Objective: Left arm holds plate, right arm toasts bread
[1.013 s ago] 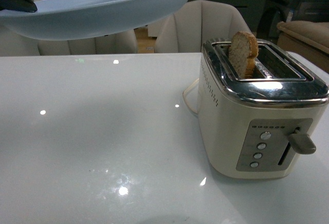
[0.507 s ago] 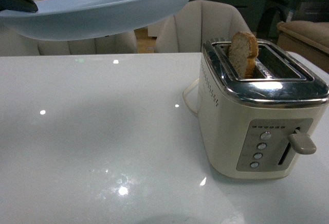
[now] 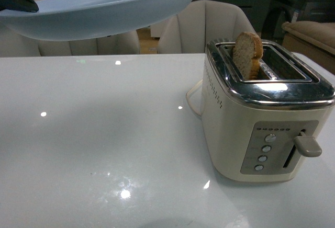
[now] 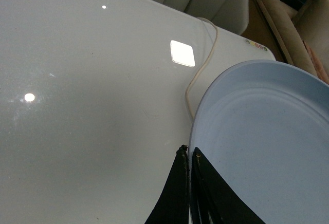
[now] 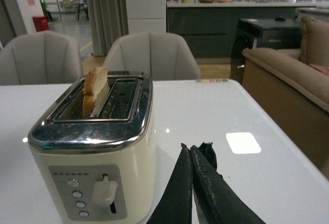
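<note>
In the front view we see only a small dark tip of the left gripper (image 3: pixel 15 0), up in the top corner. The rest of that arm is cut off. It holds the plate (image 3: pixel 104 8) high in the air over the table (image 3: pixel 104 134). The plate's left side is cut off too. The bread (image 3: pixel 247 55) stands up in a slot of the toaster (image 3: pixel 230 128), well apart from the plate. Its lower part is hidden down in the slot. We cannot see the right arm here.

In the left wrist view the left gripper (image 4: pixel 188 152) pinches the plate's (image 4: pixel 267 152) rim between its two dark fingers. Much of the plate runs out of the picture. A pale cord (image 4: pixel 200 80) lies on the table below.

In the right wrist view the right gripper (image 5: pixel 189 149) hangs over the table near the toaster (image 5: pixel 92 157), on the side with the lever (image 5: pixel 104 192). Its fingers are pressed together with nothing between them. The bread (image 5: pixel 95 90) pokes out of its slot and leans a little.
</note>
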Robot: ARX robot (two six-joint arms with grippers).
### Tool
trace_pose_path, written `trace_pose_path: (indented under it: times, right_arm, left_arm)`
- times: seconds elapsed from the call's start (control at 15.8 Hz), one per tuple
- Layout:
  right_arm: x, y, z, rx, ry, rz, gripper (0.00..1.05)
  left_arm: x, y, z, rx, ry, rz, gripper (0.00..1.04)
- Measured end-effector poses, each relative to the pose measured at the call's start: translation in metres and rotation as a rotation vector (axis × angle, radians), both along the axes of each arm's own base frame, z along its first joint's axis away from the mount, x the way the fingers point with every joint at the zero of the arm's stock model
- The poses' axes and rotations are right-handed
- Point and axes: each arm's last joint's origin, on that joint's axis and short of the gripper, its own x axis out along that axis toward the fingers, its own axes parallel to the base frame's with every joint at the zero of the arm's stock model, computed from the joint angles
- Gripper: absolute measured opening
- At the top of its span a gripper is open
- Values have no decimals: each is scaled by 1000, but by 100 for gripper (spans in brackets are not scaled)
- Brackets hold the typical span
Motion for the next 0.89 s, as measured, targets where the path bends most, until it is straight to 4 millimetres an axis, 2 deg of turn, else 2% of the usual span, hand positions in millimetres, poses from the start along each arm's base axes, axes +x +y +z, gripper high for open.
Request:
trace_pose_path:
  times: [0.89]
  right_arm:
    - [-18, 0, -2, 0, 14, 0, 2]
  left_arm:
    - [0, 0, 0, 0, 0, 0, 2]
